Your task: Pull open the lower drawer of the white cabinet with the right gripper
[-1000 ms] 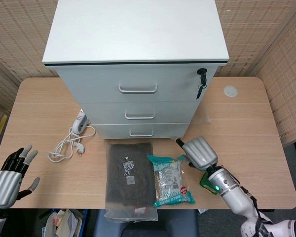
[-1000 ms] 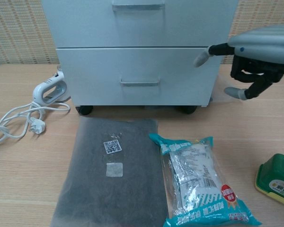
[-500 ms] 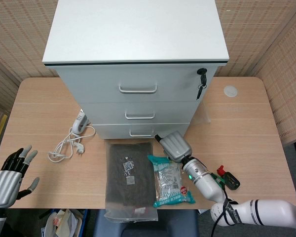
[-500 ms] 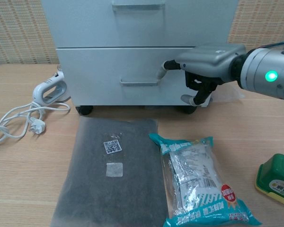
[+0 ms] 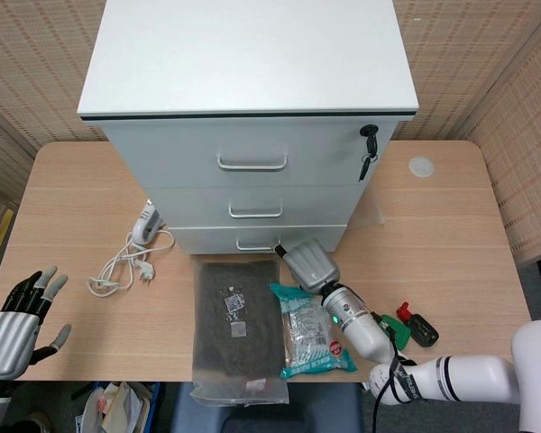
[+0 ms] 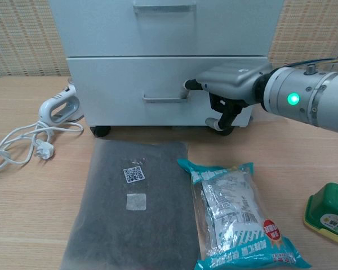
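Observation:
The white cabinet (image 5: 248,68) stands at the back of the table. Its lower drawer (image 6: 112,90) is closed, and its handle (image 6: 165,99) is a small metal bar. My right hand (image 6: 228,93) is in front of that drawer, just right of the handle. One finger stretches left, and its fingertip (image 6: 187,85) is at the handle's right end; whether it touches is unclear. The other fingers curl in and hold nothing. In the head view this right hand (image 5: 307,263) hides the handle's right end. My left hand (image 5: 18,320) hovers at the table's front left corner with its fingers spread.
A dark grey bag (image 6: 135,208) and a teal snack packet (image 6: 236,214) lie in front of the cabinet. A white corded device (image 6: 59,107) sits at the cabinet's left. A green box (image 6: 327,214) and a red-and-black object (image 5: 419,328) lie at the front right. A key (image 5: 368,144) hangs in the top lock.
My right hand has swung left from the cabinet's right edge to the lower drawer front, its outstretched finger ending at the handle's right end. The left hand has stayed still.

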`<state>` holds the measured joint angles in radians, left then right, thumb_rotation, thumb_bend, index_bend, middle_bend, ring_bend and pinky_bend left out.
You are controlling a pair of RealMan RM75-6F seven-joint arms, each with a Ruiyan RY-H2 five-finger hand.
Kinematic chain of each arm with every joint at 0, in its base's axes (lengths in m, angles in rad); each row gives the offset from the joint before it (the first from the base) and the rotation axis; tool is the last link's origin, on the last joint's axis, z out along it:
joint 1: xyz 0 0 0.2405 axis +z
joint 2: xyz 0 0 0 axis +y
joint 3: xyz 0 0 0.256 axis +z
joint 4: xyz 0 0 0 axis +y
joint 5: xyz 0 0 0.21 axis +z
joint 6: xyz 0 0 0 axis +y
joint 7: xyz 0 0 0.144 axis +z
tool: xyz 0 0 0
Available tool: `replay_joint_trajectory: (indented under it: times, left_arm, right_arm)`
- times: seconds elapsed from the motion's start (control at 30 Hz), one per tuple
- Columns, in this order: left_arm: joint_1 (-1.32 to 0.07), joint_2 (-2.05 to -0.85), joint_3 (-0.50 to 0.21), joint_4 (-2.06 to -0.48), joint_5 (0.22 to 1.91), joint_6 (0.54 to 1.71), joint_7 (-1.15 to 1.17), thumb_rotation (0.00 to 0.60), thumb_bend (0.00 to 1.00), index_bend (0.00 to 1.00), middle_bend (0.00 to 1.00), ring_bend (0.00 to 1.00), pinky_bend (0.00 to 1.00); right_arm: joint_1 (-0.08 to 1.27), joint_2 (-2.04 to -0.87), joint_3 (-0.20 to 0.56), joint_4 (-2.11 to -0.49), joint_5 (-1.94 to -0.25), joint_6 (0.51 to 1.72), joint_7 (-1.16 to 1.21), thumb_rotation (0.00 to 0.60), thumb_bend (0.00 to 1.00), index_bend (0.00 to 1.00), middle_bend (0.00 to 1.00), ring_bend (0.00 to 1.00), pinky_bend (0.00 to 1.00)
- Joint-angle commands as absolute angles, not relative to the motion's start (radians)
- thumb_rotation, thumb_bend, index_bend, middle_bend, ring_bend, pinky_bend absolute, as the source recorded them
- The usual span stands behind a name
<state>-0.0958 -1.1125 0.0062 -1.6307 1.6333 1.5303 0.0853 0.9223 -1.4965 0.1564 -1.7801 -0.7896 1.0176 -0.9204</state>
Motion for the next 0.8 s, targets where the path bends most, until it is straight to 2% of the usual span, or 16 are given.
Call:
replay_joint_trajectory:
  times: [0.03,0.8]
  left_arm:
    - [-0.096,-1.113,0.006,-1.63,1.632,1.53,0.084,0.6,0.32,0.09,0.0,0.03,0.11]
    - [-0.097,-1.128,0.011,-1.608,1.634,1.525,0.072,0.6,0.32,0.09,0.0,0.03,0.11]
  right_arm:
    - [0.927,-1.493,0.142,-1.794,-0.792,1.03,-0.929,0.6,0.39,0.16,0.91,0.93,0.82]
    - [0.922,-1.457,0.024,-1.951,-0.845,1.143,-1.016,0.6,0.39,0.16,0.91,0.93,0.82]
